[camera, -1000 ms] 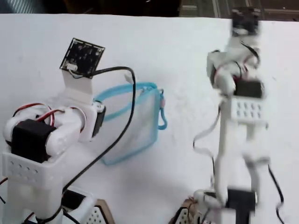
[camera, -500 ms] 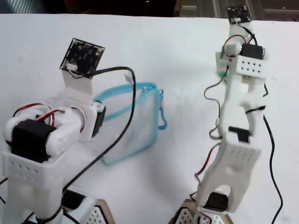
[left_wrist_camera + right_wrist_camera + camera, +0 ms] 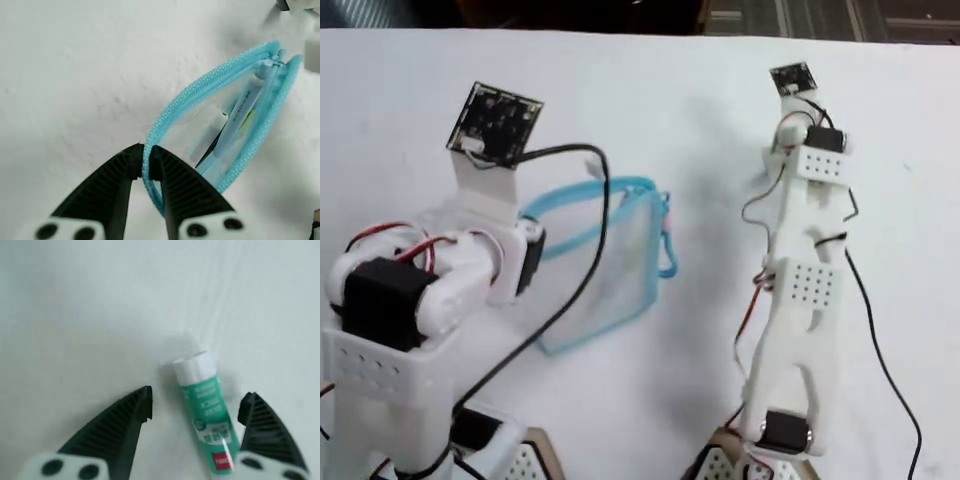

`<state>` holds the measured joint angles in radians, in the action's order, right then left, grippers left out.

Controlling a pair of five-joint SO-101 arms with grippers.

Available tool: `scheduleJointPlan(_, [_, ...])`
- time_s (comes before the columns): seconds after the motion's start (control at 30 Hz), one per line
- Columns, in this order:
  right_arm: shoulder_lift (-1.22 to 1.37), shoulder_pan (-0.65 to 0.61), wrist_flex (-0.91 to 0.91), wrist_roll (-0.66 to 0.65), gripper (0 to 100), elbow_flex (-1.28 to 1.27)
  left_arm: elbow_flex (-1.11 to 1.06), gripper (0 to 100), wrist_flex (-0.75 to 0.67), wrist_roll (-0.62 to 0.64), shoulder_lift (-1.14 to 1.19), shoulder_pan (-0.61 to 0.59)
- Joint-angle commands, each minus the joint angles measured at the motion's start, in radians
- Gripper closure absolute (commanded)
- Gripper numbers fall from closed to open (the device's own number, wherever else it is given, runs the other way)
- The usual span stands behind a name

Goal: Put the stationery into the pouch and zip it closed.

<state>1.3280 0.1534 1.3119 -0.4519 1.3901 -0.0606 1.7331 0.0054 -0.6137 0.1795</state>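
The right gripper stood open above the glue stick, which lay on the table nearer one jaw — an off-centre close could roll it clear. The left gripper pinched the zip edge of the pouch; slippage would let the mouth sag.

The pouch lay on the bench between the two arms, nearer the left one, with pens inside it. The left gripper sat on its rim. Well to the right, the glue stick lay on the bench, between the jaws of the right gripper.
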Motion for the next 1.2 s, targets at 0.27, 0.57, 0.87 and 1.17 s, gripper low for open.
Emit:
scheduleJointPlan(0.27, [0.015,0.036,0.065,-0.124,93.3,0.041,-0.068,98,-0.012,-0.009,0.037,-0.091])
scheduleJointPlan(0.57, [-0.067,0.025,0.156,-0.106,98.1,0.041,0.004,98,0.011,-0.008,0.037,-0.087])
scheduleJointPlan(0.87, [-0.34,0.042,0.303,0.281,98.1,0.041,0.007,98,0.011,-0.008,0.037,-0.051])
scheduleJointPlan(1.17, [-0.725,0.082,0.463,0.302,98.1,-0.135,0.024,98,0.011,-0.005,0.037,-0.015])
